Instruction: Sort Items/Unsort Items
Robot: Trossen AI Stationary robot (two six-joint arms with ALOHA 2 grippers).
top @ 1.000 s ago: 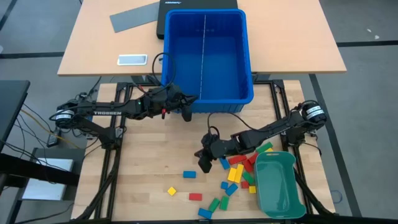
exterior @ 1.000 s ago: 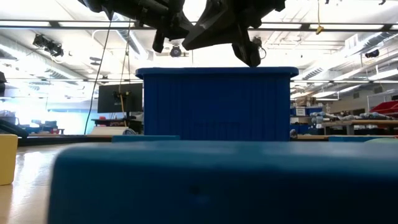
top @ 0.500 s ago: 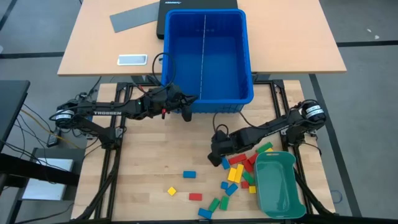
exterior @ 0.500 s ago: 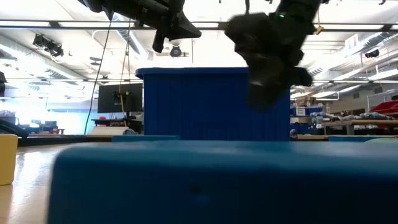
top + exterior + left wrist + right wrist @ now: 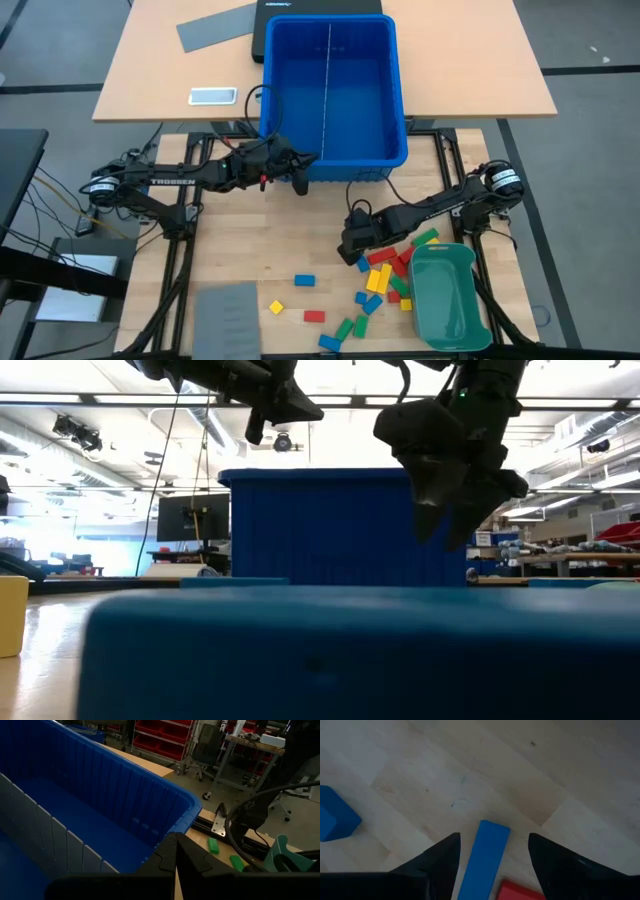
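The right gripper (image 5: 352, 248) hangs low over the wooden table (image 5: 250, 250), at about four o'clock from the table's middle, at the left edge of the scattered blocks (image 5: 385, 280). Its fingers (image 5: 440, 857) stand wide apart, with a blue block (image 5: 482, 855) lying flat on the wood in the gap between them; neither finger touches it. A red block (image 5: 520, 890) lies just beside the blue one's near end, and another blue block (image 5: 335, 820) sits well apart on the wood.

The left gripper (image 5: 300, 183) hovers at about twelve o'clock from the table's middle, just outside the near wall of the big blue bin (image 5: 335, 160). Its fingers (image 5: 175, 857) are pressed together and hold nothing.

Most of the blocks, red, yellow, green and blue, lie in a loose heap at four to five o'clock, against the left side of the teal tray (image 5: 445, 295). A lone blue block (image 5: 304, 281), a yellow block (image 5: 276, 307) and a red block (image 5: 314, 316) lie apart toward six o'clock. A grey sheet (image 5: 226, 318) lies at about seven o'clock.

The word TROSSEN (image 5: 168, 181) reads in white along the left arm. The writing on the dark case (image 5: 300, 5) behind the bin is too small to read.
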